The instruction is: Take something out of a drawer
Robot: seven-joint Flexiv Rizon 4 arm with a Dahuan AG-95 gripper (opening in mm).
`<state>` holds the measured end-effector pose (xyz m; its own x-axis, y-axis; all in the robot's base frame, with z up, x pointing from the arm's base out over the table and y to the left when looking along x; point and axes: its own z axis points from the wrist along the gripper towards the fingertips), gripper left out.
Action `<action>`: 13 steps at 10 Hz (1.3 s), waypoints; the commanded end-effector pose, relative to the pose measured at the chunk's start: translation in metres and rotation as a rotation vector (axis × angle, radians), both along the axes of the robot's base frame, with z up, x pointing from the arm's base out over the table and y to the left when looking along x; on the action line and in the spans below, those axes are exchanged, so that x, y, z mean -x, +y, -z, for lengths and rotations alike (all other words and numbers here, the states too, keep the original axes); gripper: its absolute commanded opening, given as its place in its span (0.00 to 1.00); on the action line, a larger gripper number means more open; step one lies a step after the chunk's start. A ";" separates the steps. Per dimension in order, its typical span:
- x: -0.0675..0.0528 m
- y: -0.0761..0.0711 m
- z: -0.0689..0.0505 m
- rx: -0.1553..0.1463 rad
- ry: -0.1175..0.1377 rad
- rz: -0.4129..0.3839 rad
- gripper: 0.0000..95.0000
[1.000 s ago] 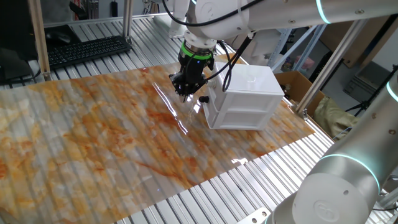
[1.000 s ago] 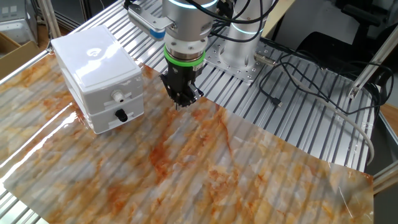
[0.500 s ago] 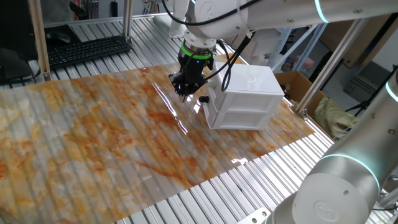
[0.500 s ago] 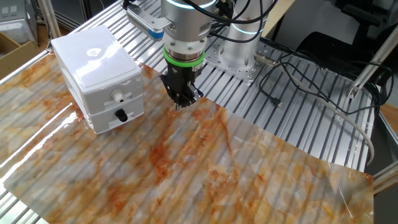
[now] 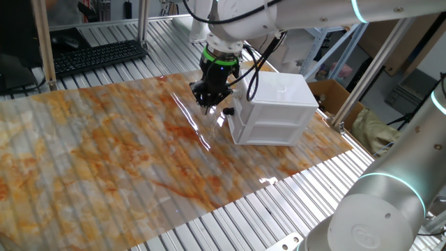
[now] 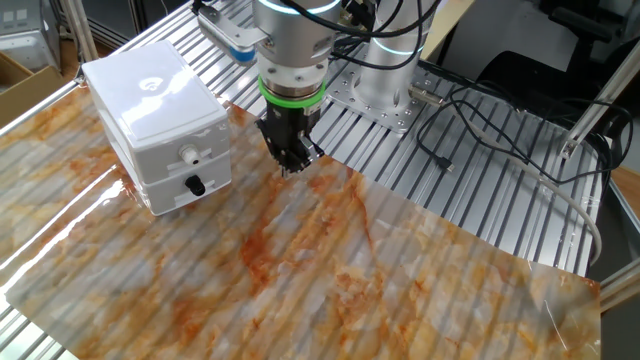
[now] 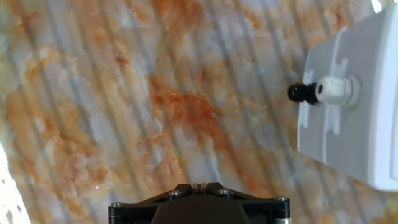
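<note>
Hand view shows the drawer point(image 7: 348, 93) closed in the white cabinet point(image 6: 160, 110) on the worktop point(image 6: 300, 260). Its white knob sits directly above a black knob point(image 6: 196, 186), inviting a wrong grab. Beside the cabinet, the tool point(image 6: 288, 160) hangs clenched, empty; nothing stands between.

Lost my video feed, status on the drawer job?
Gripper hovering beside the cabinet, holding nothing; jaws closed. Top drawer shut, untouched. Nothing in the way.

Two high opposite side views, one close downward hand view; cabinet point(image 6: 160, 120) shared
</note>
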<state>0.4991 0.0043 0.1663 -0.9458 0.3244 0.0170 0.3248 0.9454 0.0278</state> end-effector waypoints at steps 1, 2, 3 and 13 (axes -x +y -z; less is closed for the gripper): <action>-0.001 -0.005 0.002 0.003 0.036 0.205 0.00; -0.001 -0.007 0.003 0.000 0.042 0.255 0.00; -0.002 -0.013 0.004 -0.028 0.047 0.323 0.00; -0.022 -0.041 0.005 -0.009 0.017 0.874 0.00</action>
